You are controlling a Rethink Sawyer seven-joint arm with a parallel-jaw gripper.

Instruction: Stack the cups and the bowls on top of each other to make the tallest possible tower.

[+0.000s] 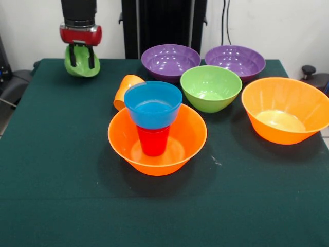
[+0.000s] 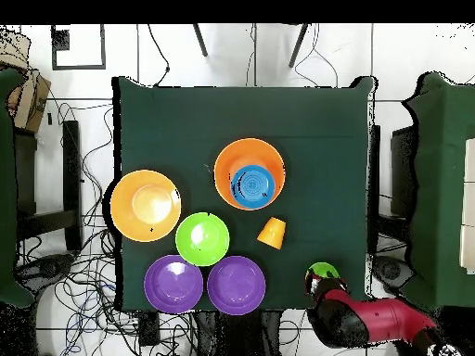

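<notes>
My gripper [image 1: 82, 64] hangs above the table's far left corner, shut on the small green bowl [image 1: 85, 71], which it holds tilted in the air; in the overhead view the gripper [image 2: 320, 282] and this bowl [image 2: 323, 271] are near the bottom right edge of the table. The tower stands mid-table: a large orange bowl [image 1: 157, 149] [image 2: 228, 167] holds the red cup [image 1: 153, 141] upright, with a blue bowl [image 1: 153, 105] [image 2: 250, 184] on it. The orange cup [image 1: 125, 90] [image 2: 271, 232] lies on its side just behind the tower. Only one blue bowl shows.
Two purple bowls [image 1: 170, 62] [image 1: 235, 60] stand at the far side, the medium green bowl [image 1: 211, 87] in front of them, and the second large orange bowl [image 1: 285, 109] at the right. The robot's black pedestal [image 1: 164, 23] stands behind the table.
</notes>
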